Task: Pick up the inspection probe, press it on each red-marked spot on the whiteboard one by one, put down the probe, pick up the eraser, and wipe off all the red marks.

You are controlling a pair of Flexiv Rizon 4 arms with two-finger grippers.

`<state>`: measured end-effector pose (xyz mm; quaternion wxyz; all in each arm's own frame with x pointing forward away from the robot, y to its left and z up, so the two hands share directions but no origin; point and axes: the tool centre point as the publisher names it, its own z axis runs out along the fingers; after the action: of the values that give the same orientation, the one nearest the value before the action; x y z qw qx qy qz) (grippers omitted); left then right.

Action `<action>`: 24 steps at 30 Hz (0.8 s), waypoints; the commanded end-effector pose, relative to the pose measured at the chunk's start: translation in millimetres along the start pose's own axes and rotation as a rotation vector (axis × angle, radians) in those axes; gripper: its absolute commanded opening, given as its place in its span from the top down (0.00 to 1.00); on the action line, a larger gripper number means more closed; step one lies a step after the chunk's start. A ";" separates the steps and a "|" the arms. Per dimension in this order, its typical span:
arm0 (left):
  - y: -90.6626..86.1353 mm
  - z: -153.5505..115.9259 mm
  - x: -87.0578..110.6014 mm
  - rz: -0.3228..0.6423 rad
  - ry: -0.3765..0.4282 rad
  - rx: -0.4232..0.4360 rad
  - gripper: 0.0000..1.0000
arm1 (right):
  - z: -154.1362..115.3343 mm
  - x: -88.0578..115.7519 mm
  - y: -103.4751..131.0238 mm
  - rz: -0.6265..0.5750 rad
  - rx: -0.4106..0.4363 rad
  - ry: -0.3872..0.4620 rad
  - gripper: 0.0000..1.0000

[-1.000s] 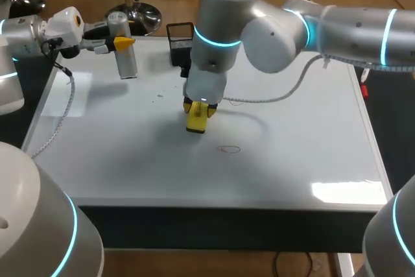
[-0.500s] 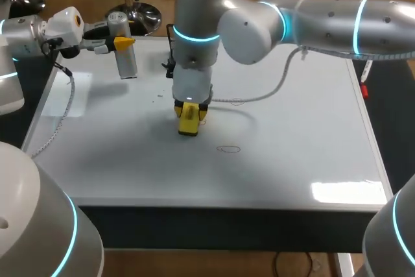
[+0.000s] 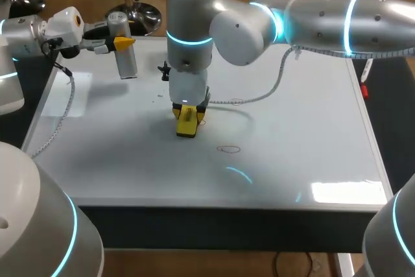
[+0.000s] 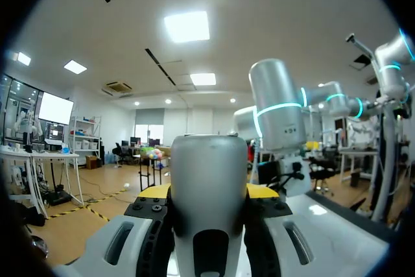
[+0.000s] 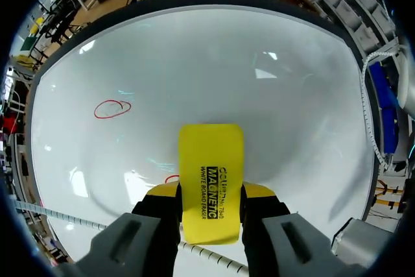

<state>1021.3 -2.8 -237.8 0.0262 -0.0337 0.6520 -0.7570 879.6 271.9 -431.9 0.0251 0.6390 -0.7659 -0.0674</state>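
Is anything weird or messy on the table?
Nothing is spilled or broken. One odd thing: the left tool grips the probe, not set down, while the right tool holds the eraser.

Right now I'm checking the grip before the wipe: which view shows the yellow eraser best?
The right wrist view: the eraser fills the middle, clamped between the right pincer's fingers over the whiteboard. The head view shows it small, under the wrist. The left wrist view shows the inspection probe, not the eraser.
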 end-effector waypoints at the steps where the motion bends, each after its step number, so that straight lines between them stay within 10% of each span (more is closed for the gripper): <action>1: -1.7 0.9 1.7 0.002 -0.005 -0.002 1.00 | 8.1 6.5 -0.8 0.001 0.003 -0.001 1.00; 24: -1.7 0.9 1.7 0.002 -0.005 -0.002 1.00 | 16.3 49.2 0.0 0.079 -0.007 0.018 1.00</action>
<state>1021.3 -2.8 -237.9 0.0262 -0.0337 0.6520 -0.7570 871.9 236.9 -434.7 0.0421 0.6083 -0.7901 -0.0630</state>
